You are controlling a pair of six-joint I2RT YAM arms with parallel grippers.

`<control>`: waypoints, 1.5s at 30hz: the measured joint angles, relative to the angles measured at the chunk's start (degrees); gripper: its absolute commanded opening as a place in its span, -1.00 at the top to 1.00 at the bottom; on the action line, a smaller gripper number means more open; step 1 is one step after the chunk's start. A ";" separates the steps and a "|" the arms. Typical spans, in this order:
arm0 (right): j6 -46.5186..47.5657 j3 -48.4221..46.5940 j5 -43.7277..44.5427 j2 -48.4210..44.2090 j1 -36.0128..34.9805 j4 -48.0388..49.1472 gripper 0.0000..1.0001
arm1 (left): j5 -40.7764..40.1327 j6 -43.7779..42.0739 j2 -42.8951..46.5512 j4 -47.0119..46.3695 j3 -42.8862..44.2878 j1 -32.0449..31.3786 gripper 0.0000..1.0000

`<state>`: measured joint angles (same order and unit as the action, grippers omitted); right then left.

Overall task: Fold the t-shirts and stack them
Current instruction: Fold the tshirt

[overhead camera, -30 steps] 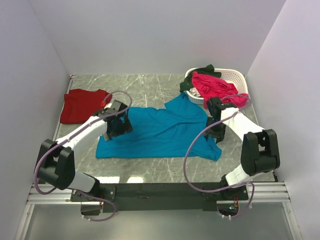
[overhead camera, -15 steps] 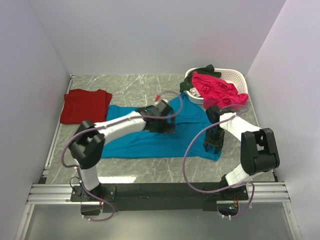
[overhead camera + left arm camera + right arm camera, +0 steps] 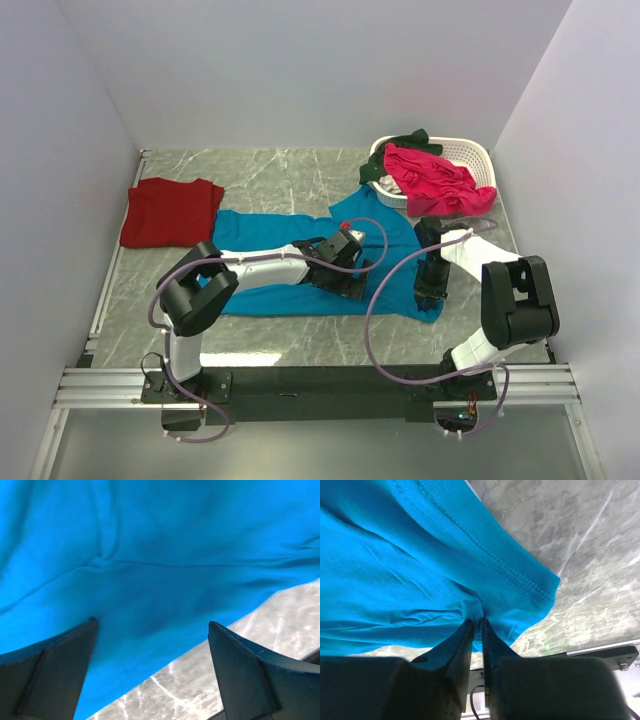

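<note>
Soft teal-blue short-sleeved cloth t-shirt (image 3: 385, 230), spread at frame centre for folding: its lower-right hem is pinched tight by the right gripper (image 3: 476, 625), seemingly for a fold, while the left gripper (image 3: 152, 625) is held apart over mid-cloth.

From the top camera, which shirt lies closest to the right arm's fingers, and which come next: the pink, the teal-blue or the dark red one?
1. Teal-blue t-shirt: centre, pinched in the right gripper fingers.
2. Pink t-shirt: draped on the white basket, just beyond.
3. Dark red t-shirt: far left.
</note>
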<state>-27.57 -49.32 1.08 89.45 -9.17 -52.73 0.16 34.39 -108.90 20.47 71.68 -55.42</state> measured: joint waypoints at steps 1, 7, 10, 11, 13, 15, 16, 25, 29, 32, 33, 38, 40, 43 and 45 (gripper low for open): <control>0.02 0.00 -0.02 0.00 0.13 0.04 0.67 | 0.20 -0.26 -0.11 -0.48 -0.04 0.11 -0.99; 0.57 -0.24 0.50 0.02 0.79 0.02 0.79 | -0.57 -1.05 -0.48 -2.08 -0.11 -0.13 -0.99; 1.70 -1.42 1.75 0.74 0.92 -0.66 0.82 | -1.81 -1.79 -0.48 -2.82 -0.57 -0.72 -0.99; 2.01 -2.01 2.01 1.11 1.01 -0.72 0.83 | -2.27 -1.97 -0.44 -3.15 -0.83 -0.87 -0.99; 2.89 -3.56 2.64 2.21 1.40 -0.83 0.83 | -3.28 -2.38 -0.09 -4.13 -1.62 -1.27 -0.99; 3.56 -5.11 3.43 3.10 1.70 -1.05 0.84 | -4.09 -2.58 0.37 -5.29 -2.60 -1.57 -0.99; 3.85 -5.73 3.87 3.43 1.79 -1.16 0.84 | -4.46 -2.73 0.63 -5.97 -3.19 -1.68 -0.99; 6.16 -8.90 6.64 7.23 2.80 -2.23 0.83 | -5.68 -3.30 2.19 -9.75 -6.45 -2.16 -0.99; 6.23 -8.90 6.67 7.45 3.13 -2.58 0.27 | -5.97 -3.26 2.19 -9.77 -6.45 -2.23 -0.99; 6.19 -8.90 7.69 7.48 3.32 -3.45 0.00 | -6.29 -3.28 2.19 -9.60 -6.34 -2.27 -0.99; 6.05 -8.90 8.20 7.48 3.41 -3.85 -0.04 | -6.51 -3.28 2.19 -9.38 -6.23 -2.27 -0.99; 5.64 -9.22 10.10 7.08 3.45 -5.64 -0.08 | -7.21 -3.28 2.14 -6.84 -5.09 -2.23 -0.99; 5.51 -10.29 10.43 6.23 3.43 -6.80 -0.08 | -7.32 -3.28 2.12 -4.39 -4.13 -2.19 -0.99; 5.31 -11.74 10.29 3.30 3.41 -7.78 -0.08 | -7.50 -3.28 1.77 -0.11 -2.40 -1.99 -0.99; 4.94 -11.87 8.90 0.42 2.84 -8.17 -0.08 | -7.52 -3.28 1.38 2.75 -0.46 -1.81 -0.99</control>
<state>-22.63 -61.19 9.98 89.86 -6.33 -60.90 -7.35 31.11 -107.53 23.22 71.22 -57.23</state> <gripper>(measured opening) 0.541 0.993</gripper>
